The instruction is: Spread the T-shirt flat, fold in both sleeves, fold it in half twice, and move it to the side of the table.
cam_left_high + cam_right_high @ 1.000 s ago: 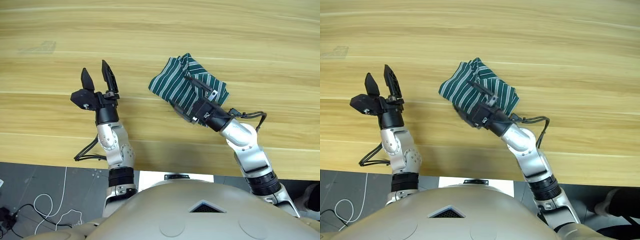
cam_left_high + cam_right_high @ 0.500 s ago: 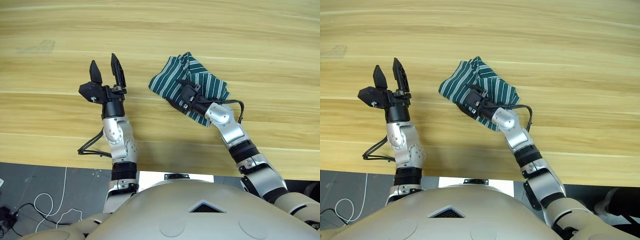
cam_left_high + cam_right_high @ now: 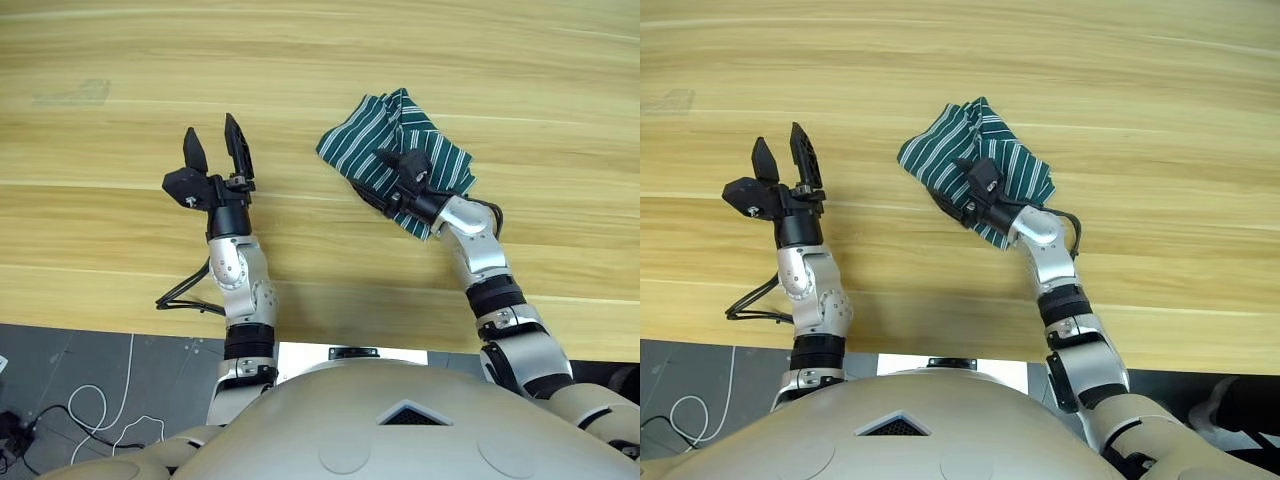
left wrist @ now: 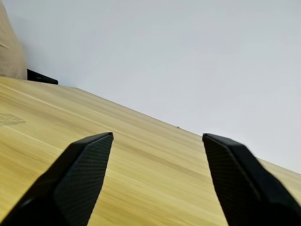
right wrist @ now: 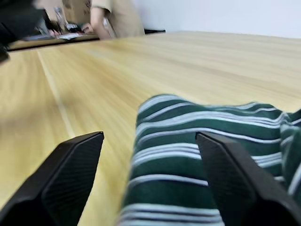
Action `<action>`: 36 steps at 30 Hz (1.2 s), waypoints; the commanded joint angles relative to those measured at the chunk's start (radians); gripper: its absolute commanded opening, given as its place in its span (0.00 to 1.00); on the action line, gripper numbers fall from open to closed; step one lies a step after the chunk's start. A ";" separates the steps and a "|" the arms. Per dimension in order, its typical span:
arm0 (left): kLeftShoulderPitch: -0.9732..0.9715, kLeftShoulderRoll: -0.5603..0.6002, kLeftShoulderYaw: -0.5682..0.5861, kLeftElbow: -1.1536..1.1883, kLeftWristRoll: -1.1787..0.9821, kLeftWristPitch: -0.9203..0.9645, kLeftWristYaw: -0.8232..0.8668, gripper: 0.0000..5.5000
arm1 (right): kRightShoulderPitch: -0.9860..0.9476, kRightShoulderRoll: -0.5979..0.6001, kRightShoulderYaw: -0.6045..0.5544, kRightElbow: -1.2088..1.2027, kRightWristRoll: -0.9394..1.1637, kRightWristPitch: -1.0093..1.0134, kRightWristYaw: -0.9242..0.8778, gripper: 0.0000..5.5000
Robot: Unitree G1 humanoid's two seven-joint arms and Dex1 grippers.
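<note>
Now, you look to be on the last step, shifting the folded T-shirt to the side of the table. The shirt lies as a striped bundle not far from the table's near edge, a little right of the middle. Your right gripper sits at the bundle's near side with its fingers wide apart. The cloth runs between them, but they have no hold on it.

Before you pull, get every layer between the fingers and close low on the fold, or the top layers may slide off the bottom ones. Drag gently and keep the bundle flat against the wood so that it does not open up.

Your left gripper hangs over bare table well to the left, spread open and empty. It could press down a loose edge if one lifts.

The bundle sits askew to the table's edges, with one corner pointing to the far edge. Its long axis seems to run diagonally from far left to near right. You cannot tell collar from hem.
</note>
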 commanded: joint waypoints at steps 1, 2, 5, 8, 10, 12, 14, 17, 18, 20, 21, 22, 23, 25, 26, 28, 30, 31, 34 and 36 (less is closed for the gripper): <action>-0.008 -0.037 0.007 0.008 -0.007 0.000 -0.004 0.64 | 0.054 0.008 0.027 -0.211 0.066 0.101 0.045 0.66; -0.007 -0.036 0.009 0.009 -0.008 0.000 -0.004 0.64 | 0.050 0.009 0.026 -0.236 0.070 0.125 0.039 0.66; -0.003 -0.039 0.006 0.001 -0.003 0.000 0.000 0.64 | 0.006 0.007 0.000 -0.195 0.044 0.161 -0.004 0.66; 0.002 -0.042 0.003 -0.010 -0.001 -0.001 0.003 0.64 | -0.053 0.012 -0.032 -0.073 0.019 0.174 -0.056 0.66; 0.003 -0.042 0.004 -0.013 -0.002 -0.002 0.005 0.64 | -0.091 0.015 -0.053 0.013 0.001 0.165 -0.090 0.66; 0.006 -0.042 0.005 -0.022 -0.004 0.001 0.008 0.64 | -0.133 0.015 -0.074 0.088 -0.013 0.167 -0.131 0.66; 0.003 -0.043 0.005 -0.027 -0.005 0.002 0.010 0.64 | -0.184 0.016 -0.101 0.175 -0.027 0.167 -0.175 0.66; -0.004 -0.044 0.005 -0.026 -0.007 0.002 0.012 0.64 | -0.238 0.019 -0.137 0.271 -0.025 0.153 -0.204 0.66; -0.003 -0.044 0.007 -0.025 -0.009 0.000 0.011 0.64 | -0.249 0.019 -0.150 0.288 -0.020 0.145 -0.210 0.66; 0.005 -0.043 0.016 -0.019 -0.017 -0.009 0.009 0.64 | -0.269 0.022 -0.185 0.317 0.003 0.131 -0.210 0.66; 0.011 -0.042 0.021 -0.014 -0.020 -0.014 0.008 0.64 | -0.278 0.025 -0.204 0.328 0.018 0.130 -0.204 0.66; 0.017 -0.043 0.025 -0.012 -0.023 -0.018 0.009 0.64 | -0.284 0.026 -0.223 0.342 0.026 0.128 -0.207 0.66; 0.023 -0.044 0.028 -0.013 -0.025 -0.021 0.009 0.64 | -0.289 0.027 -0.239 0.353 0.033 0.127 -0.210 0.66; 0.032 -0.046 0.032 -0.017 -0.028 -0.026 0.009 0.64 | -0.295 0.027 -0.263 0.372 0.037 0.126 -0.217 0.66; 0.037 -0.048 0.034 -0.020 -0.029 -0.029 0.008 0.64 | -0.297 0.027 -0.271 0.379 0.039 0.127 -0.219 0.66; 0.047 -0.049 0.039 -0.024 -0.031 -0.033 0.008 0.64 | -0.298 0.024 -0.285 0.397 0.034 0.124 -0.226 0.66; 0.053 -0.048 0.041 -0.029 -0.034 -0.034 0.008 0.64 | -0.298 0.018 -0.294 0.433 0.021 0.111 -0.236 0.66; 0.057 -0.046 0.042 -0.035 -0.034 -0.033 0.008 0.64 | -0.298 0.015 -0.302 0.459 0.018 0.111 -0.246 0.66; 0.071 -0.037 0.047 -0.056 -0.040 -0.026 0.007 0.64 | -0.312 0.003 -0.329 0.539 -0.014 0.092 -0.387 0.66; 0.082 -0.032 0.052 -0.072 -0.044 -0.024 0.009 0.64 | -0.325 -0.018 -0.346 0.578 -0.058 0.054 -0.565 0.66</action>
